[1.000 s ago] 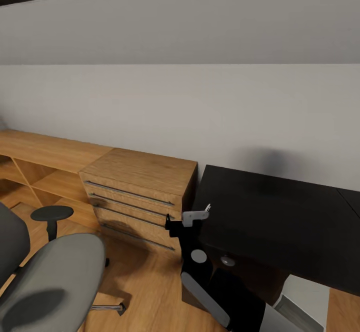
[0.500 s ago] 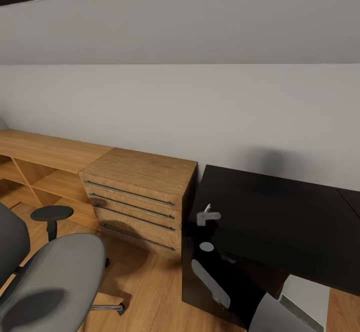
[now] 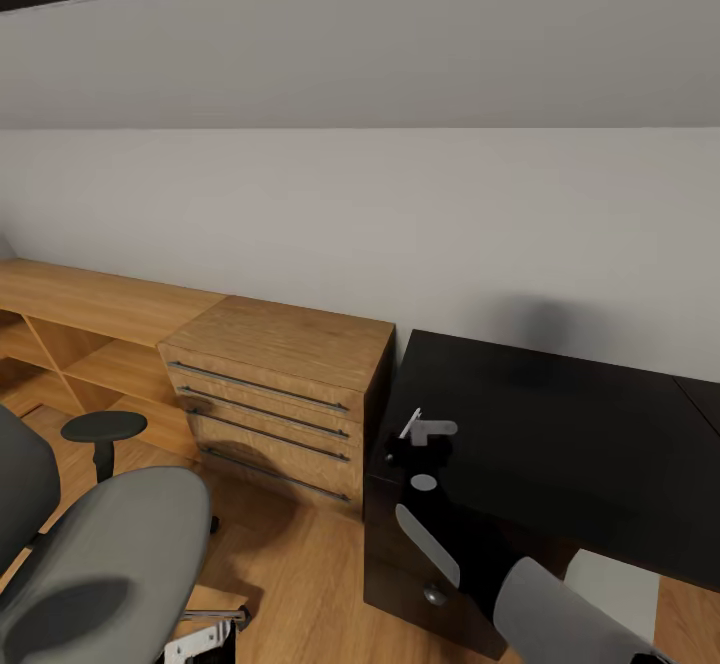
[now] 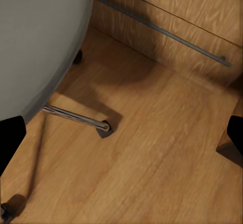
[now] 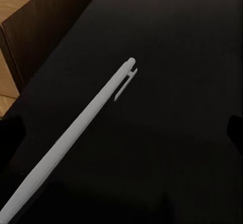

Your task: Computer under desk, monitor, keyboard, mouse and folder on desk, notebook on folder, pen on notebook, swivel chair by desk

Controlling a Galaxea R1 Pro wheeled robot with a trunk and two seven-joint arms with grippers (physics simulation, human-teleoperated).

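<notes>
The pen (image 5: 76, 133), slim and white, lies on the desk under the right gripper (image 3: 420, 431), whose jaws are wide open. In the right wrist view it lies at a slant on the black surface of the desk (image 3: 560, 434), clip end resting on the top. In the head view the right gripper sits over the near left corner of that surface, with just a sliver of white pen showing beside it. The desk runs off to the right, and just left of it, pretty much touching, stands a light wooden drawer unit (image 3: 280, 394) with long metal handles, then low open wooden shelving (image 3: 70, 344) further left along the wall. The swivel chair (image 3: 95, 554) is at the near left on the wood floor (image 4: 152, 158), well apart from the desk, grey seat toward us and a black armrest sticking up. The left gripper (image 3: 205, 641) hangs low beside the chair's seat, near a chrome leg and caster (image 4: 104, 128); its jaws are spread wide with nothing between them.
</notes>
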